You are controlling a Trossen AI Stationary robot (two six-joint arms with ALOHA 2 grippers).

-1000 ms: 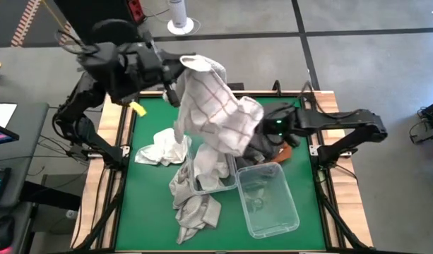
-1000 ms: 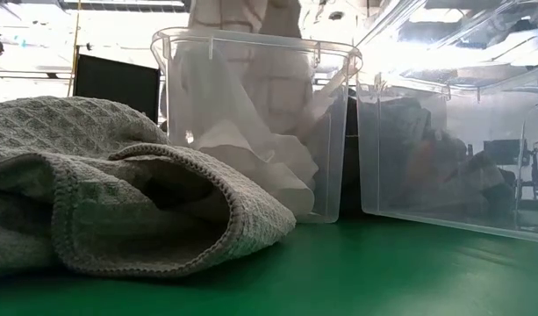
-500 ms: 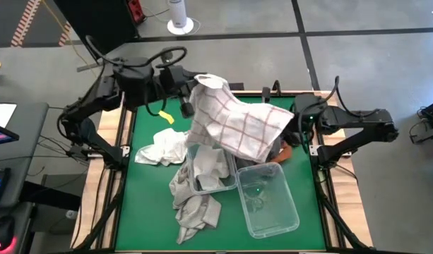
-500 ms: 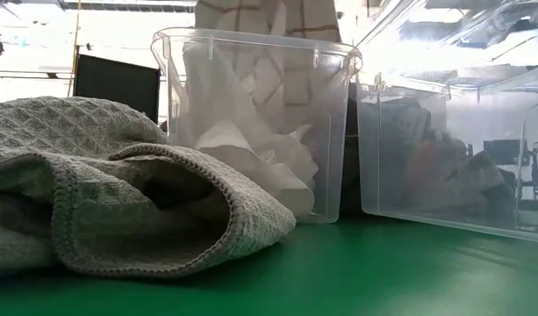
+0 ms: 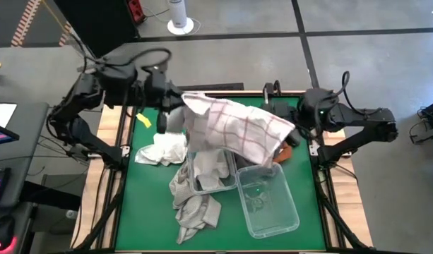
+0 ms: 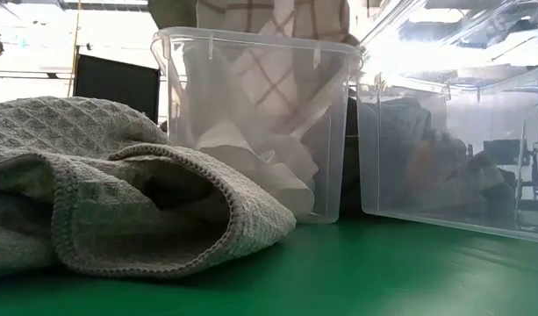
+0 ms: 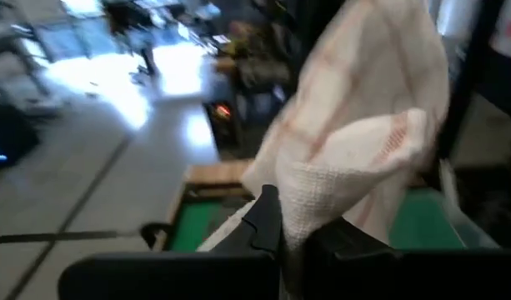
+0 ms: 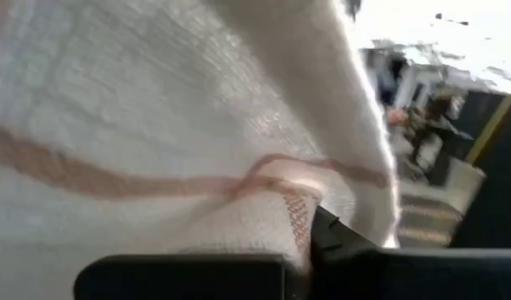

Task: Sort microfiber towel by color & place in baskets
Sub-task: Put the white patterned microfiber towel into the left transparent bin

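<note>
A white towel with red checks [image 5: 234, 130] hangs stretched in the air between both arms, above the far half of the green surface [image 5: 149, 190]. The left hand [image 5: 179, 106] is clamped on one corner of it, at the far left of the cloth; in the left wrist view the fabric bunches right at the dark fingers [image 7: 263, 221]. The right hand [image 5: 295, 130] is clamped on the opposite corner, and its wrist view is almost filled by the same weave and a red stripe.

Below the cloth stand the 2 baskets, side by side near the middle of the surface. The left basket [image 5: 193, 185] holds crumpled white towels [image 5: 210, 168], and the lower edge of the checked towel droops over its far end; the low view shows checked fabric hanging just above and into this tub's rim [image 6: 251, 39]. The right basket [image 5: 290, 212] is angled slightly and looks nearly bare; whether anything lies in it I cannot tell.

A crumpled white towel [image 5: 162, 147] lies on the surface left of the baskets. A grey waffle-weave towel [image 5: 193, 212] lies in front of the left basket, touching it. A dark cloth with something orange-brown [image 5: 282, 152] sits beneath the right hand.
</note>
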